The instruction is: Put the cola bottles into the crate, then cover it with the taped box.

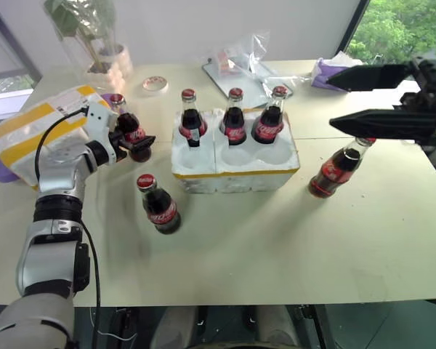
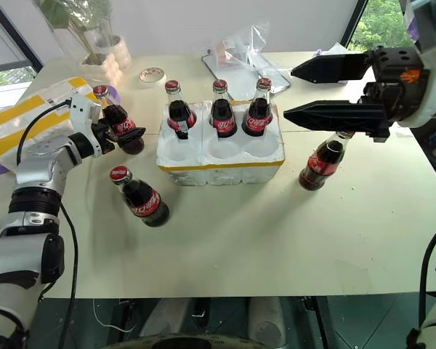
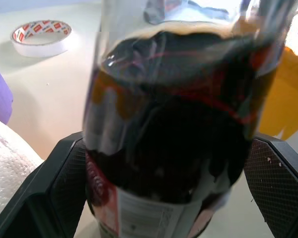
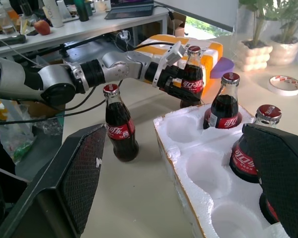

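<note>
Fingers beside bottle, tape roll behind.

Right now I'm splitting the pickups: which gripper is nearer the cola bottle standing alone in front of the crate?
Left. The left gripper is just behind that bottle, around another bottle; the right gripper hovers to the right of the crate.

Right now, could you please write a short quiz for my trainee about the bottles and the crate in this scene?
1. How many cola bottles stand in the crate?
2. True or false: the left pincer has its fingers on either side of a bottle on the table.
3. Which is open with nothing between its fingers? A) the right pincer B) the left pincer

Key:
1. Three, all in the far row; the three near wells are empty.
2. True.
3. A.
</note>
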`<action>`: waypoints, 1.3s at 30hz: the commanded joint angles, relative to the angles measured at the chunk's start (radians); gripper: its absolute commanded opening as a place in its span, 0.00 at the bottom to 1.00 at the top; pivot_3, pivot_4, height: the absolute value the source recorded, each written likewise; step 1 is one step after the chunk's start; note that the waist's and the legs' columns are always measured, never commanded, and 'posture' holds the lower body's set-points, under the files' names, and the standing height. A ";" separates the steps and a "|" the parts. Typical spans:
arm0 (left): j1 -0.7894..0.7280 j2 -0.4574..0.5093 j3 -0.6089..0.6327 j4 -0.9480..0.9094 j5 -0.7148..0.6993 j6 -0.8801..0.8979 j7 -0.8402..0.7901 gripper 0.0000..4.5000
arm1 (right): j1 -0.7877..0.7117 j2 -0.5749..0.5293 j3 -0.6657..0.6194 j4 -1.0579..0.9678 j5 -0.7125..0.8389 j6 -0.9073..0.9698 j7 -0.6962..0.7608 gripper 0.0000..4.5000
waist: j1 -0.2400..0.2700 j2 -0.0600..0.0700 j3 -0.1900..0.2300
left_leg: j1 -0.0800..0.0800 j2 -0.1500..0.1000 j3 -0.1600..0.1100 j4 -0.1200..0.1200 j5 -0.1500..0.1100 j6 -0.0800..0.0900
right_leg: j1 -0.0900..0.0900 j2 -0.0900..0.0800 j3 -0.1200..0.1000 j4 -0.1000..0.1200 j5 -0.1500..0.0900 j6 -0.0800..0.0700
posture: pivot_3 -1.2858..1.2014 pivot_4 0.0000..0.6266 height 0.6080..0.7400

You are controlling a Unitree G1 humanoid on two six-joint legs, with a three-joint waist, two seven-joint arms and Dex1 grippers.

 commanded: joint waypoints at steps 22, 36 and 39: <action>-0.353 0.130 -0.055 -0.242 -0.220 0.485 -0.519 0.63 | 0.141 0.007 -0.129 -0.080 0.080 -0.009 -0.157 1.00 | 0.003 -0.012 0.005 | -0.016 -0.002 -0.003 0.014 0.001 -0.001 | -0.010 0.000 -0.001 0.006 0.002 0.003 | 0.52 0.24 0.99; -0.524 -0.035 -0.146 -0.068 -0.179 0.407 -0.648 0.63 | 0.275 -0.026 -0.275 -0.149 0.171 0.023 -0.277 1.00 | 0.001 -0.012 0.005 | -0.016 -0.001 0.000 0.014 -0.001 0.003 | -0.011 0.000 -0.001 0.007 0.002 0.003 | 0.52 0.24 0.99; -0.522 -0.053 -0.171 -0.053 -0.152 0.369 -0.681 0.63 | 0.301 -0.030 -0.300 -0.169 0.195 0.027 -0.302 1.00 | 0.002 -0.012 0.005 | -0.016 -0.001 0.000 0.014 -0.001 0.003 | -0.010 0.000 -0.001 0.006 0.002 0.003 | 0.52 0.24 0.99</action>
